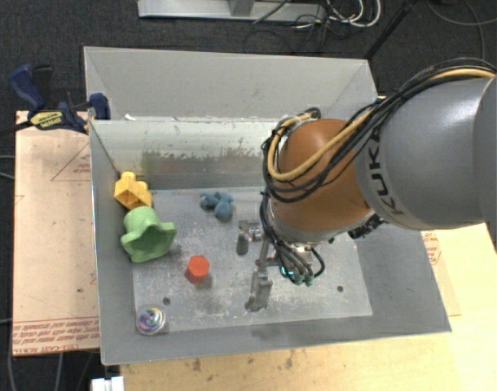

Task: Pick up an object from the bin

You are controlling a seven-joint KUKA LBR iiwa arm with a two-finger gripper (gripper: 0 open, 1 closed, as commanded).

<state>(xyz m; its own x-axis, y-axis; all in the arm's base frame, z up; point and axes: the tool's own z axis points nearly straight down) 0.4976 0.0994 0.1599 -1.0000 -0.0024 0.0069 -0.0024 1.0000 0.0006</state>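
Jaws spread wide, gripping nothing.
Just beside them small red plastic cylinder point(198, 268) stands alone, clear all round: likely easiest pick.

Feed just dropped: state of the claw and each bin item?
claw: open, nothing between its fingers
red cylinder: upright, loose, left of claw
yellow piece: loose, far left
green piece: loose, beside yellow piece
blue piece: loose, toward the back
shiny ball: loose, front-left corner
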